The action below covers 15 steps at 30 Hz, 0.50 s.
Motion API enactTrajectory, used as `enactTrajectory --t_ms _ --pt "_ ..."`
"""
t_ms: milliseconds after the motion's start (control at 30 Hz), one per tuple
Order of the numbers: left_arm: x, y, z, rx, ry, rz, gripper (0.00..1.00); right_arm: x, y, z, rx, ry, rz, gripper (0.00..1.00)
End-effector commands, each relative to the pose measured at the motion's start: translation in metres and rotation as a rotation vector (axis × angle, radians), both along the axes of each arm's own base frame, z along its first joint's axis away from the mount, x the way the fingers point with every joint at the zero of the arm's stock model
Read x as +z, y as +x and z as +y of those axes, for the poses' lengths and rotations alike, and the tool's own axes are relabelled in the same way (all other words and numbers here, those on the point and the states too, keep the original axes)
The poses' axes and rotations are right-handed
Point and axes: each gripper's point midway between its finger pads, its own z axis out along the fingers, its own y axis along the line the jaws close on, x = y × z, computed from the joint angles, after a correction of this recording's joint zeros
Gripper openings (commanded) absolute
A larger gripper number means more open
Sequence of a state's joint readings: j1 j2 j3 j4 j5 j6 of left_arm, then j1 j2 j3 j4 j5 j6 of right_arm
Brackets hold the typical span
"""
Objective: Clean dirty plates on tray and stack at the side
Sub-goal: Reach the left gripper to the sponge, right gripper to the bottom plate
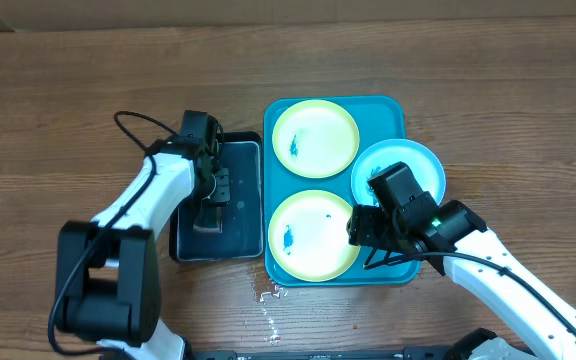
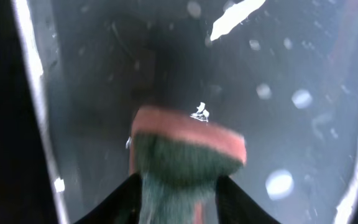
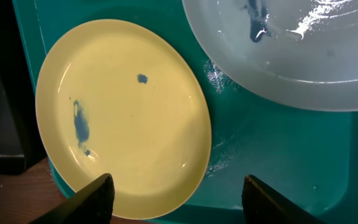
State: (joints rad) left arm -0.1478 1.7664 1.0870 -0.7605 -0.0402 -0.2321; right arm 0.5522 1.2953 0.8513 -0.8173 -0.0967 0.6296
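The turquoise tray [image 1: 398, 112] holds three plates. A yellow-green plate [image 1: 315, 137] lies at the back and another yellow-green plate [image 1: 313, 234] at the front, both with blue smears. A light blue plate [image 1: 413, 165] overlaps the tray's right rim. My right gripper [image 1: 368, 240] is open above the front plate's right edge. In the right wrist view the front plate [image 3: 129, 112], the blue plate [image 3: 291, 50] and the tray floor [image 3: 272, 149] show between the open fingers [image 3: 178, 199]. My left gripper [image 1: 211, 200] is shut on a green-and-pink sponge [image 2: 185, 152] inside the black tray.
A smaller black tray [image 1: 248, 150] sits left of the turquoise tray, its wet floor [image 2: 278, 93] in the left wrist view. A small water spill [image 1: 268, 295] lies on the wooden table in front of the trays.
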Motion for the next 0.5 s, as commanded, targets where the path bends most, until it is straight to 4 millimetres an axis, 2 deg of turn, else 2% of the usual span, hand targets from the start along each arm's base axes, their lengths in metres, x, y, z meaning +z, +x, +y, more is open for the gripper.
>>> enactTrajectory --t_ms 0,33,67,167,267,333,400,467 --pt "-0.016 0.008 -0.009 -0.053 -0.015 0.003 0.17 0.003 0.002 0.000 -0.004 0.000 -0.014 0.64" --pt "-0.016 0.007 -0.011 -0.057 -0.023 0.004 0.08 0.003 0.001 0.000 -0.004 -0.002 -0.012 0.63" --pt "-0.016 0.007 -0.012 -0.059 -0.024 0.005 0.04 0.003 0.001 -0.001 -0.004 -0.003 -0.010 0.62" --pt "-0.011 0.005 -0.012 -0.059 -0.022 0.016 0.04 0.002 -0.002 -0.002 -0.004 -0.011 0.001 0.59" --pt "0.003 0.005 -0.011 -0.055 -0.021 0.028 0.04 0.000 -0.005 -0.004 -0.004 -0.019 0.014 0.56" --pt "0.016 0.005 -0.011 -0.055 -0.021 0.034 0.16 0.000 -0.006 -0.005 -0.004 -0.023 0.020 0.55" --pt "0.025 0.004 -0.011 -0.055 -0.019 0.047 0.45 0.000 -0.007 -0.006 -0.004 -0.025 0.023 0.54" --pt "0.029 0.000 -0.011 -0.056 -0.020 0.067 0.59 0.000 -0.007 -0.006 -0.004 -0.025 0.023 0.54"
